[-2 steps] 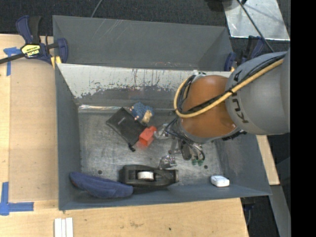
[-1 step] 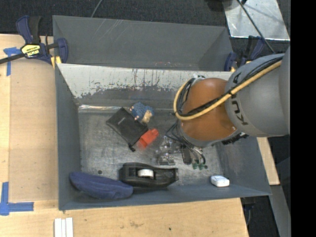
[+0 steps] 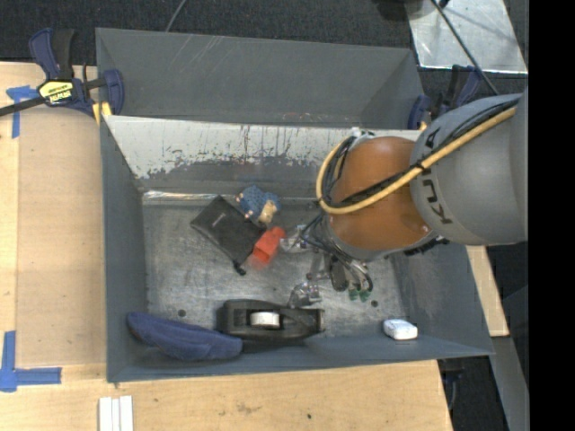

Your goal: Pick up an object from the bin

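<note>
Farthest to the left of the gripper [image 3: 308, 292], and a little below it in the view, we see a dark blue cloth pouch [image 3: 180, 335] lying along the near wall of the bin [image 3: 269, 79]. Up and to the left of the gripper lies a flat black piece [image 3: 223, 227], tilted on the bin floor. Just past its upper corner sits a small blue and yellow toy [image 3: 258, 203]. Directly below the gripper and stretching off to its left is a black tape dispenser [image 3: 269, 319] with a white roll in it. Its left end touches the blue pouch and its right end lies just under the gripper, which appears to hover at that end or touch it; we cannot make out which. An orange block [image 3: 265, 248] lies just up and left of the gripper, against the black piece. The gripper hangs under the arm's orange cover [image 3: 373, 196], and we cannot tell whether it is released or clenched. Down and to its right rests a small white object [image 3: 401, 329], apart from the dispenser.
</note>
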Controlling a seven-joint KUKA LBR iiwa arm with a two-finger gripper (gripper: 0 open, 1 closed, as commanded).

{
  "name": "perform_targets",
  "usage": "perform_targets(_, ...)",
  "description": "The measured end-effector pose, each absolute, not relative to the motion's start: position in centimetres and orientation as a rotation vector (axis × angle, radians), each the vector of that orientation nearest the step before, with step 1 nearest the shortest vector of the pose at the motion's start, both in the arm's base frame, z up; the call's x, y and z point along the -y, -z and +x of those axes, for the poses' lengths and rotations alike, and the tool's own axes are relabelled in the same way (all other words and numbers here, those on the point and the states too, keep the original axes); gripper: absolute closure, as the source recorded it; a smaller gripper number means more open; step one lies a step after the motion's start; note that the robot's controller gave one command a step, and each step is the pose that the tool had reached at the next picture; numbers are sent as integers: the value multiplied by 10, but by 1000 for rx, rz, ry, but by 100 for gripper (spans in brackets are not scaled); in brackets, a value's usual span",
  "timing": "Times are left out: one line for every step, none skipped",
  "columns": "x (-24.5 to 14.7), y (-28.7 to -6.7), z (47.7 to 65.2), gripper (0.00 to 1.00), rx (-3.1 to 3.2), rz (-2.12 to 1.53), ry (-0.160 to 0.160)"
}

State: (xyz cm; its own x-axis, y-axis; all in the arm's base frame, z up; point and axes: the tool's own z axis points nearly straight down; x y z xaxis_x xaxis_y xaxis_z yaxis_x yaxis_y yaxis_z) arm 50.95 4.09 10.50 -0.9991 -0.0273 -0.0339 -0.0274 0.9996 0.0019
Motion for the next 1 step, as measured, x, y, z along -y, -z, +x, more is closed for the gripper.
perform_targets(-71, -108, 555, 0, -3115, -356, -1)
